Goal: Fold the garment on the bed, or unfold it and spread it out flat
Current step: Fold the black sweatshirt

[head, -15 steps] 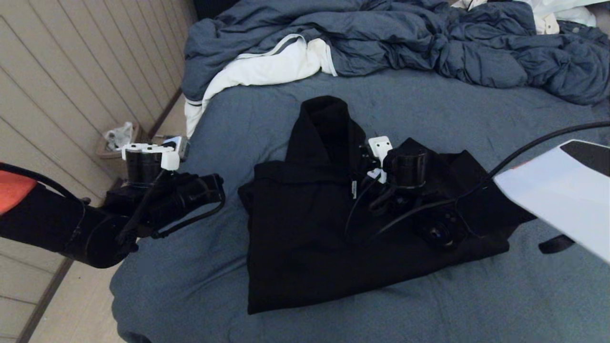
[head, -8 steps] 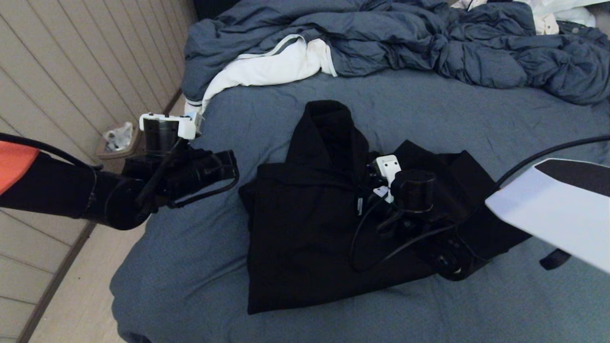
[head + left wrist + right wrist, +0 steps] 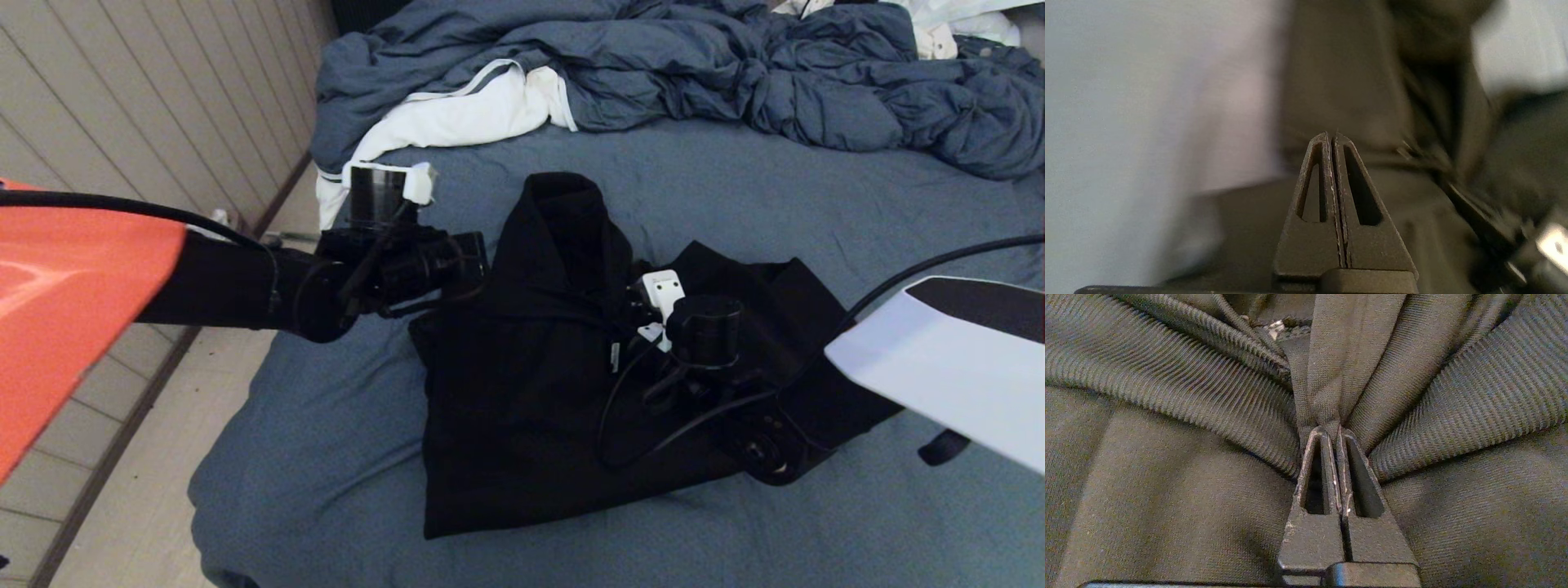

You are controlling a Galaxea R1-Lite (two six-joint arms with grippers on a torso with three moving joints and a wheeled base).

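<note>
Right now my right gripper (image 3: 1333, 430) is clenched on a pinch of the garment (image 3: 522, 400), its two fingers (image 3: 1314, 473) pressed together with a ridge of black cloth and ribbed fabric bunched up between the tips. From the head view that gripper sits low on the right half of the hoodie, just right of the zipper line, with its cable looping across the cloth.

My left gripper (image 3: 1332, 136) is clenched too, but on nothing: both fingers meet with no cloth between them. It hovers at the hoodie's left shoulder edge, beside the hood, pointing across toward the hood and collar.

No container shows in the current views, so nothing is held in one.

The garment is one black hooded sweatshirt lying on the bed (image 3: 326, 457), roughly at the middle of the mattress. Its left part lies as a flat, fairly square panel with a straight lower edge; the hood (image 3: 563, 212) sticks up toward the far end of the bed; the right part is rumpled under my right arm, and a small white tag shows near the zipper.

Further out, one crumpled blue-grey duvet (image 3: 694, 73) is heaped along the far end of the bed, with one white cloth (image 3: 465, 114) with a grey stripe tucked under its left part. Beyond the bed's left edge there is tiled floor (image 3: 147, 482) and a panelled wall (image 3: 122, 106).
</note>
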